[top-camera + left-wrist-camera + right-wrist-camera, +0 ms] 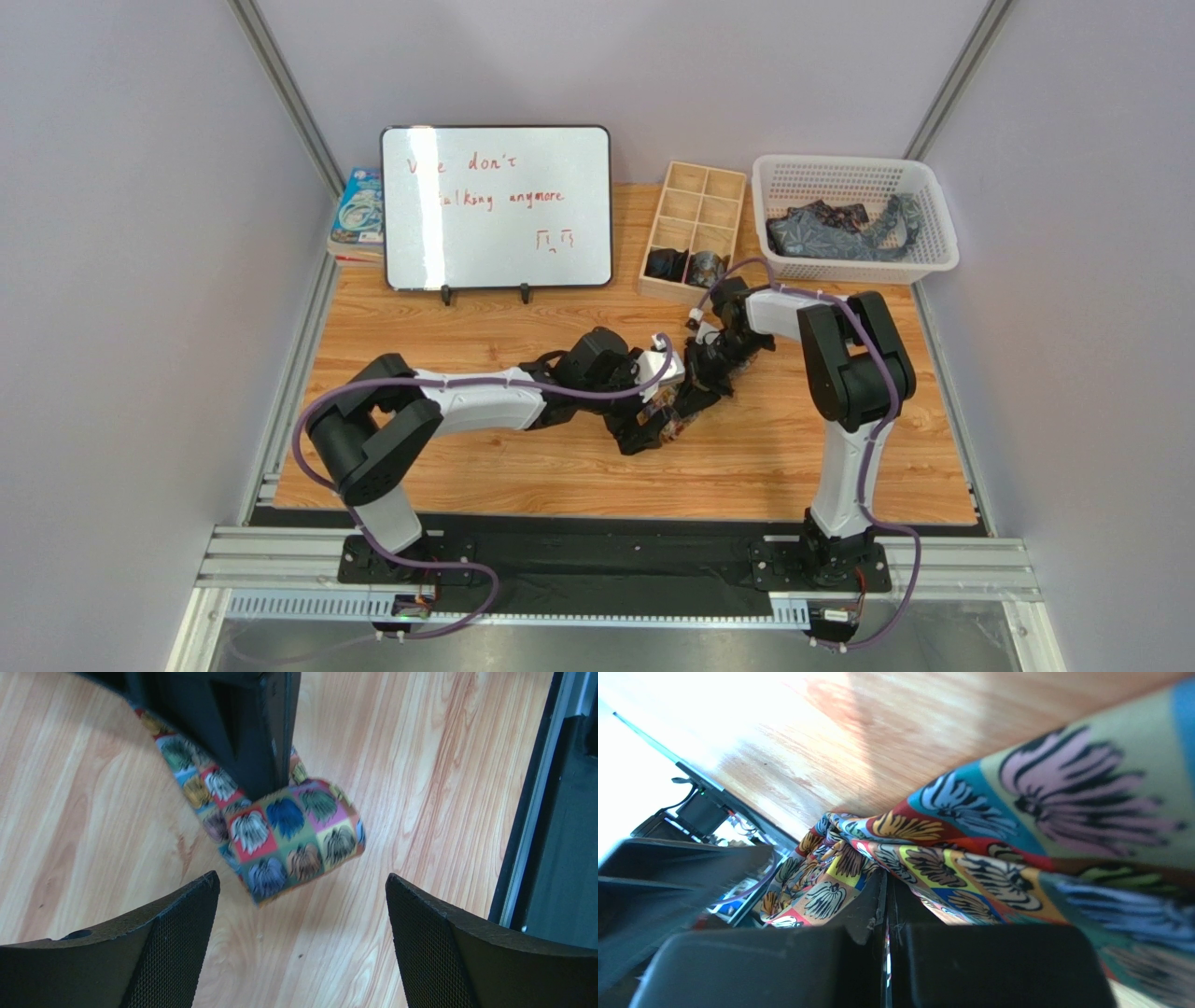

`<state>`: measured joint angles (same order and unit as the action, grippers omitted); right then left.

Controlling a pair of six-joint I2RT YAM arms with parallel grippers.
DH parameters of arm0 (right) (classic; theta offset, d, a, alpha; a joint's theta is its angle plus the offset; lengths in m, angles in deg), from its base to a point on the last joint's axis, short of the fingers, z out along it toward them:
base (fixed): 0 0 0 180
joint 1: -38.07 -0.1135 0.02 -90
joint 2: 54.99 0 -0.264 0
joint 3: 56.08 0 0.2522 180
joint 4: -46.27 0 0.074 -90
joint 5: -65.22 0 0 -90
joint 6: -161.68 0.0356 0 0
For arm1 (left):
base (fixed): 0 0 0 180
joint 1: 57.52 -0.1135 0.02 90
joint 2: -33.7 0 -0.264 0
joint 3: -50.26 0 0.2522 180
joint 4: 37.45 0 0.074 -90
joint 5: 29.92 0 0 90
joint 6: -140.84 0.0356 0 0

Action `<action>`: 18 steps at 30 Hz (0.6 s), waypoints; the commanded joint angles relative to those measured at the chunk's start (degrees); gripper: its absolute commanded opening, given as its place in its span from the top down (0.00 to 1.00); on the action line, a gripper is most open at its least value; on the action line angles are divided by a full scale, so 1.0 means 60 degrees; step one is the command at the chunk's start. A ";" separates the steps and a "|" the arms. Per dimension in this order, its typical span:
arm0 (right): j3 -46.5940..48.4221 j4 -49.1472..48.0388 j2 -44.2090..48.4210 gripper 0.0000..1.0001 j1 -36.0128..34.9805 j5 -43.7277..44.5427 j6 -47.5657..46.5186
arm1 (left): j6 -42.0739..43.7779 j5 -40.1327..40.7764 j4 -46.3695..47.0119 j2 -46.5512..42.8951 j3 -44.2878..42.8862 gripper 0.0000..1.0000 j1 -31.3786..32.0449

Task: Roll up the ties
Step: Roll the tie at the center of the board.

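On the desk (463, 476), about midway across: multicoloured tie (288, 840), partly rolled, free end curled up. Right hand (885, 882) closed, pinching fabric at the roll. Left hand (300, 882) wide open just beside the roll, holding nothing.

Risk: held by one pinch only, the curl may spring open or slip out.

Strip runs diagonally, near-left to far-right in the top view; the roll's axis lies across it.

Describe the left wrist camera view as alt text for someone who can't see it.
A multicoloured print necktie lies on the wooden table, its end curled over and gripped by the shut right gripper at the top. The left gripper is open, its two black fingers framing the tie in the foreground without touching it.
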<state>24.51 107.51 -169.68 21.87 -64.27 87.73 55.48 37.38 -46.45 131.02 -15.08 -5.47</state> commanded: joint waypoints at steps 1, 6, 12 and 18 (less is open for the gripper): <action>-0.0239 -0.0985 -0.0821 1.00 -0.0272 0.1806 -0.0010 | -0.0715 0.1025 0.1726 0.0361 0.0187 0.11 0.0348; -0.0254 -0.1044 -0.0879 1.00 -0.0375 0.1747 0.0107 | -0.0716 0.1439 0.1991 0.0859 0.0128 0.28 0.0465; -0.0312 -0.1175 -0.0923 1.00 -0.0536 0.1469 0.0297 | -0.1037 0.1761 0.1465 0.1386 -0.0354 0.41 0.0480; -0.0474 -0.1410 -0.0748 1.00 -0.0800 0.1220 0.0488 | -0.0789 0.2098 0.0601 0.1738 -0.0852 0.39 0.0465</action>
<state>24.82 106.66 -170.25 20.64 -65.19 89.33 50.13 45.73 -40.81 138.16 -17.17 -2.50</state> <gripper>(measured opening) 0.004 0.611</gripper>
